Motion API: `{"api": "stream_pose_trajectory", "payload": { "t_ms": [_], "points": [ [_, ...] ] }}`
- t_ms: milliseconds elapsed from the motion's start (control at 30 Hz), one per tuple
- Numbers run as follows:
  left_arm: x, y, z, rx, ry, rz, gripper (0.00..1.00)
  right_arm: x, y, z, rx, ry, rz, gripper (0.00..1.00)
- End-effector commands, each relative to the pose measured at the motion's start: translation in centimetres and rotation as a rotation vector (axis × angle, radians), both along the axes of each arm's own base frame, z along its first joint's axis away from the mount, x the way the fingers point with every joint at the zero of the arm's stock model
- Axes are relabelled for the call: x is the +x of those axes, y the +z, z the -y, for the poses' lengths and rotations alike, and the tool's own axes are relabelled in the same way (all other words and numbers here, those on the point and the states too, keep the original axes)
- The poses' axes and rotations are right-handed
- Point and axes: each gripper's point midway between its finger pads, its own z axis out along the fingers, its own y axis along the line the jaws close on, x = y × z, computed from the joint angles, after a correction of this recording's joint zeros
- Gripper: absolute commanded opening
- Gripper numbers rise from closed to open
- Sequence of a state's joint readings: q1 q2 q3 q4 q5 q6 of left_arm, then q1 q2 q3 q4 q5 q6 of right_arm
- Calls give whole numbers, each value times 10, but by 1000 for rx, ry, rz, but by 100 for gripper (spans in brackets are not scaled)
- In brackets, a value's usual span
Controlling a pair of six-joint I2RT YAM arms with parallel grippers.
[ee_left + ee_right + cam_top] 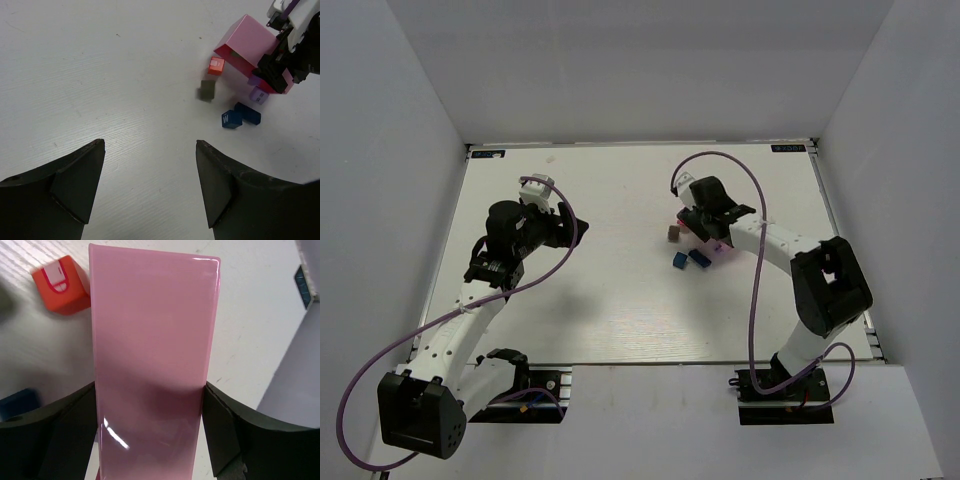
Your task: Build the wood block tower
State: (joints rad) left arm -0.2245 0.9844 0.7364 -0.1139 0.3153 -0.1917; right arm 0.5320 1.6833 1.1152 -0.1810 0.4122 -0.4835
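Note:
Several tiny wooden cubes lie loose on the white table, none stacked. The left wrist view shows an orange cube, an olive-green cube, a purple cube and two blue cubes. My right gripper is shut on a pink box and holds it tilted just above the cubes; the box also shows in the left wrist view. The orange cube lies beside the box. My left gripper is open and empty, well left of the cubes.
White walls close in the table on the left, back and right. The right arm reaches in from the right over the cubes. The left arm is over the left half of the table.

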Motion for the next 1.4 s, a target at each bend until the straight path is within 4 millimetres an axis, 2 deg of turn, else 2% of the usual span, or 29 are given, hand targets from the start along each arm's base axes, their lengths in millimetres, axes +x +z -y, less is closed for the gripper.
{"api": "stream_pose_trajectory", "payload": {
  "t_ms": [0, 33, 100, 300, 333, 367, 433, 500, 667, 833, 867, 900, 967, 1000, 1033, 1067, 1100, 1167, 1200, 1267, 1300, 1333, 1367],
  "points": [
    [2, 22, 2, -9, -14, 49, 83, 20, 23, 2, -78, -57, 177, 0],
    [2, 22, 2, -9, -14, 49, 83, 17, 20, 3, -98, -53, 173, 0],
    [2, 22, 2, -9, -14, 49, 83, 19, 25, -4, -106, -39, 220, 0],
    [2, 22, 2, -9, -14, 49, 83, 15, 41, -4, -158, -20, 326, 0],
    [2, 22, 2, -9, -14, 49, 83, 11, 36, -5, -181, 3, 324, 0],
    [2, 22, 2, -9, -14, 49, 83, 12, 44, -8, -168, -1, 358, 0],
    [2, 22, 2, -9, -14, 49, 83, 7, 41, -13, -155, 10, 355, 0],
    [2, 22, 2, -9, -14, 49, 83, 9, 41, -9, -145, 1, 337, 0],
    [2, 22, 2, -9, -14, 49, 83, 13, 57, -4, -133, -23, 382, 0],
    [2, 22, 2, -9, -14, 49, 83, 15, 68, 0, -35, -45, 348, 0],
    [2, 22, 2, -9, -14, 49, 83, 19, 66, 8, 15, -81, 320, 0],
    [2, 22, 2, -9, -14, 49, 83, 20, 75, 11, 42, -90, 328, 0],
    [2, 22, 2, -9, -14, 49, 83, 18, 69, 17, 108, -102, 267, 0],
    [2, 22, 2, -9, -14, 49, 83, 26, 83, 25, 143, -129, 288, 0],
    [2, 22, 2, -9, -14, 49, 83, 21, 75, 31, 175, -125, 222, 0],
    [1, 22, 3, -12, -24, 48, 83, 22, 81, 35, 213, -143, 219, 0],
    [1, 22, 3, -12, -24, 48, 83, 28, 82, 55, 239, -199, 216, 0],
    [0, 25, 3, -14, -24, 57, 83, 25, 80, 56, 299, -181, 159, 0],
    [-1, 25, 4, -17, -34, 57, 83, 31, 82, 79, 331, -245, 158, 0],
    [-1, 25, 4, -17, -34, 57, 83, 30, 75, 78, 412, -225, 73, 0],
    [-2, 26, 6, -20, -45, 56, 83, 28, 69, 89, 478, -255, 21, 0],
    [-2, 26, 6, -20, -45, 56, 83, 36, 75, 102, 508, -278, 18, 0],
    [-2, 26, 6, -20, -45, 56, 83, 31, 62, 106, 581, -278, -68, 0]
  ]
}}
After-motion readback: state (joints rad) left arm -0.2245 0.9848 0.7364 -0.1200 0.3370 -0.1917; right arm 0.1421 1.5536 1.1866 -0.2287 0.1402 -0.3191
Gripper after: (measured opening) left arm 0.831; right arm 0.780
